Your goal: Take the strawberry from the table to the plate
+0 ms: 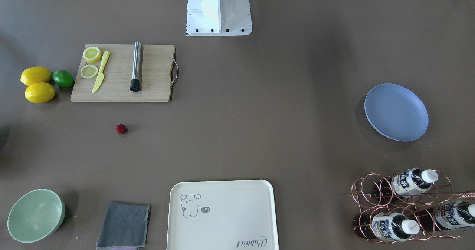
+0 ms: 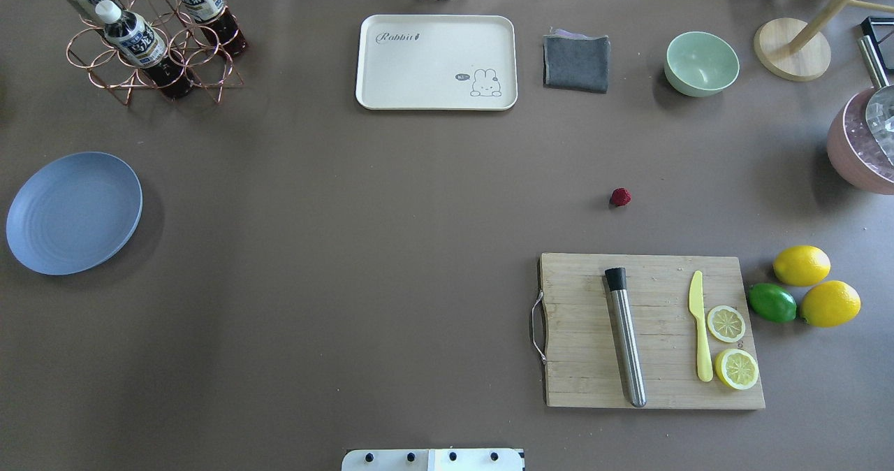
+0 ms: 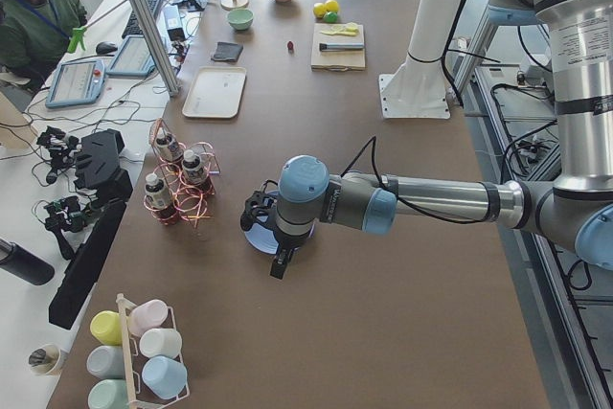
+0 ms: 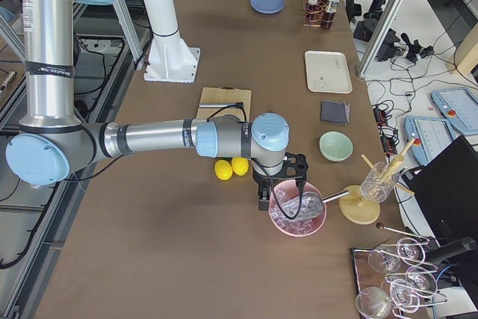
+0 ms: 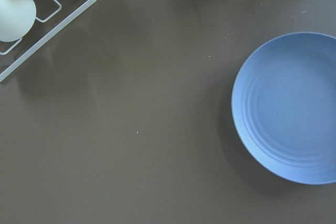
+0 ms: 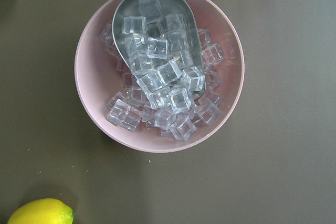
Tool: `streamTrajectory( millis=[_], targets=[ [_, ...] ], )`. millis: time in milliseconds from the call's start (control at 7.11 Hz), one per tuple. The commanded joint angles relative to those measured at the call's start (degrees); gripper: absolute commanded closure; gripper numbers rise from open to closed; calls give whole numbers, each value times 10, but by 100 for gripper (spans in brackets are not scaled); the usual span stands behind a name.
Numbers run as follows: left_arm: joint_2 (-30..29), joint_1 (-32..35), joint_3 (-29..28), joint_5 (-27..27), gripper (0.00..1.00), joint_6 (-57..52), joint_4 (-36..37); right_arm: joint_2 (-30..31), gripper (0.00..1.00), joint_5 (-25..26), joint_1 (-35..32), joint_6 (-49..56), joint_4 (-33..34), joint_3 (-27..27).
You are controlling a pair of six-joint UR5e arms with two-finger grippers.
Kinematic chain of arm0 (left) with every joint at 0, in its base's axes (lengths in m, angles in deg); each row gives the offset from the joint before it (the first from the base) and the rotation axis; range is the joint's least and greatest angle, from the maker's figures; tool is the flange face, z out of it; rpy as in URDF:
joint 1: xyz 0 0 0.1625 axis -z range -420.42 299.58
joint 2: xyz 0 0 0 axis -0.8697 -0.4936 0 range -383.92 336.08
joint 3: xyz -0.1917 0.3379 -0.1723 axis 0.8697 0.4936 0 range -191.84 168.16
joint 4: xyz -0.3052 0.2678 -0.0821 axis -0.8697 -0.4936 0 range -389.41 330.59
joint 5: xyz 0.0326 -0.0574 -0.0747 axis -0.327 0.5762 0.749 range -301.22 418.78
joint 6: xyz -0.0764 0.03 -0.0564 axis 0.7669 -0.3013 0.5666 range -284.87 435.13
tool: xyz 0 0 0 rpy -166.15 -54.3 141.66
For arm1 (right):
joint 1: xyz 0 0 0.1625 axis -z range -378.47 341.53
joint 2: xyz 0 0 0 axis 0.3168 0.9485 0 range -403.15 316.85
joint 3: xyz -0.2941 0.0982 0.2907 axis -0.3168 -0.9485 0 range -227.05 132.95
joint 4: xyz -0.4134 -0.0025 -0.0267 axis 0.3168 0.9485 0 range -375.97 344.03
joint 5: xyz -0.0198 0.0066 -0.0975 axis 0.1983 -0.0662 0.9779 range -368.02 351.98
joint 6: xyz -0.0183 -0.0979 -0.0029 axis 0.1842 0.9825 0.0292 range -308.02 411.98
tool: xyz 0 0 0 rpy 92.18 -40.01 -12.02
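Cream tray: the grey script word "Rabbit" is in one corner, upright in the overhead view and inverted in the front-facing view.
Speech bubble beside the drawn animal on the tray: seems to read "hi~", but it is very small.
Bottles in the copper rack: blue-and-white labels with East Asian characters, not legible.

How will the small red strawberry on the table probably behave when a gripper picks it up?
The strawberry is tiny and roundish, so it is probably light and may roll if nudged on the flat table. Its bumpy surface likely helps grip.
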Motion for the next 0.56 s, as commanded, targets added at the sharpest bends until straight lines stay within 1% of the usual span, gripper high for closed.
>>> streamTrajectory(
  millis=[0,422],
  targets=[
    [3,1,3,1,2,-2,-2,-1,0,-2,6,0,-2,-2],
    [-2,1,-1,2,2,-2,1,-1,0,-8,9,0,-3,0]
  ],
)
